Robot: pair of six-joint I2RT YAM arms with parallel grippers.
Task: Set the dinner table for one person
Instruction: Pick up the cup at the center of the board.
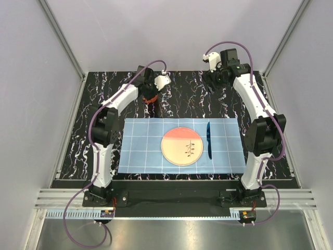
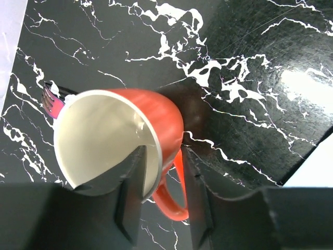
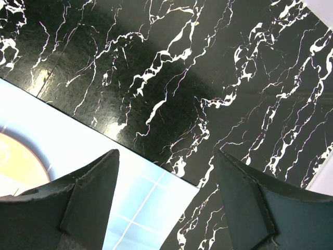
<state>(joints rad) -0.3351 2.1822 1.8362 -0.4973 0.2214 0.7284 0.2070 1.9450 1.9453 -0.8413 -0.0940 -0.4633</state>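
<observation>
An orange mug (image 1: pixel 150 97) (image 2: pixel 161 120) with a white inside stands at the back left of the dinner table (image 1: pixel 179 94). My left gripper (image 1: pixel 151 91) (image 2: pixel 162 151) is closing on the mug: one finger (image 2: pixel 132 182) is inside against the wall, the other (image 2: pixel 195 187) is outside against the handle. A pink fork (image 2: pixel 50 99) pokes out behind the mug. On the light-blue checked mat (image 1: pixel 140 151) lie a peach plate (image 1: pixel 182 148) and a blue knife (image 1: pixel 208 139). My right gripper (image 1: pixel 212 82) (image 3: pixel 166 153) hangs open and empty above the mat's far right corner (image 3: pixel 151 203).
Grey walls with metal posts close in the table on the left, back and right. The arm bases stand at the near edge. The plate's rim (image 3: pixel 15 161) shows at the left of the right wrist view.
</observation>
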